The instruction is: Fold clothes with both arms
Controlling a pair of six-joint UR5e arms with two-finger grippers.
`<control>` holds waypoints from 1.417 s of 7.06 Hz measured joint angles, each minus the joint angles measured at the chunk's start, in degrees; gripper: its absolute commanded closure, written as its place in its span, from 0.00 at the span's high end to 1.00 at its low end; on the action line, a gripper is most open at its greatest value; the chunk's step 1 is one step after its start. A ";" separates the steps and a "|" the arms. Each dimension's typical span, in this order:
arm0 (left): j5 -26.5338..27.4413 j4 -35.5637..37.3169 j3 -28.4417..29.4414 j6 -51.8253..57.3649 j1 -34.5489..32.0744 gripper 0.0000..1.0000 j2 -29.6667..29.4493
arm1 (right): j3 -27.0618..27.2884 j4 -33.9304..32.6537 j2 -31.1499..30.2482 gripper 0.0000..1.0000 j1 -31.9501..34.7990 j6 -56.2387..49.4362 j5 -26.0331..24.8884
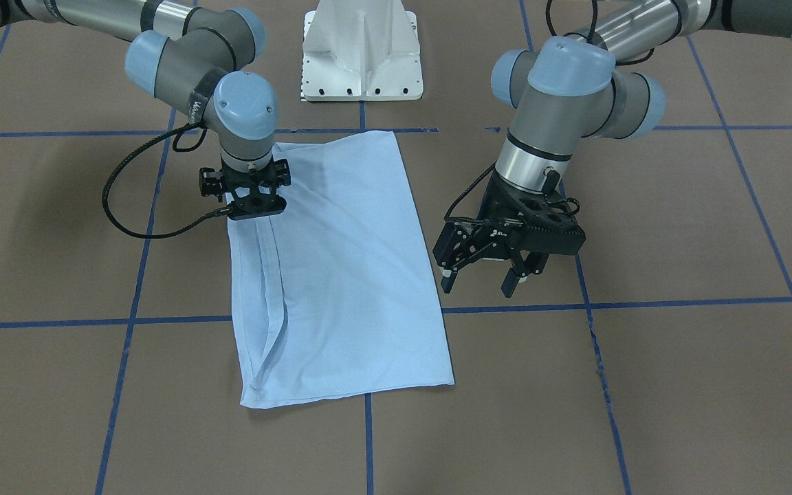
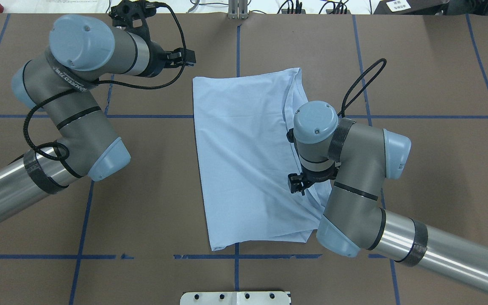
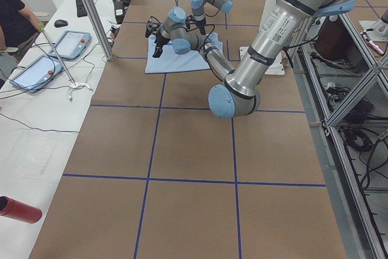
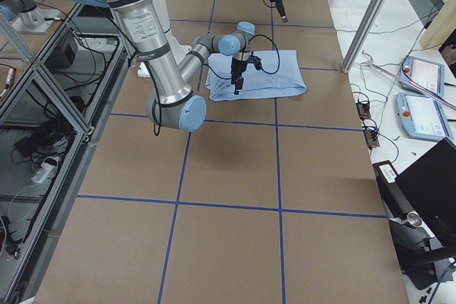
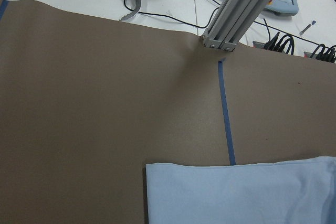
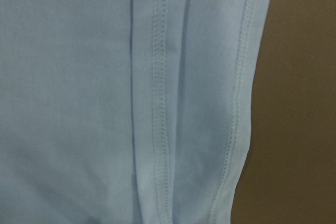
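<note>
T-shirt (image 1: 348, 275) is laid folded at frame centre, left gripper (image 1: 480, 276) is held spread and empty just right of it, and right gripper (image 1: 256, 204) is set over its left hem, fingers hidden and grip not tellable, so stacked layers could be dragged askew.

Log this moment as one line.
light blue T-shirt: folded, flat; left claw: open, empty, beside shirt; right claw: down at shirt's hemmed edge, grip unseen

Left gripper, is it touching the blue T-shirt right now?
Apart. In the front-facing view the left gripper hangs open beside the T-shirt, with bare brown table showing between its fingers and the cloth's edge.
</note>
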 measured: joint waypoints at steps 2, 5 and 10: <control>0.00 -0.02 -0.08 0.00 0.01 1.00 -0.08 | -0.44 -0.04 -0.35 0.99 -0.28 -0.48 0.05; 0.00 -0.07 -0.12 0.00 0.02 1.00 -0.11 | -2.00 0.07 -0.67 0.99 -0.32 -0.73 -0.14; 0.07 -1.33 0.51 0.00 0.06 1.00 -0.04 | -3.89 0.09 -0.79 0.98 2.07 -3.56 -0.77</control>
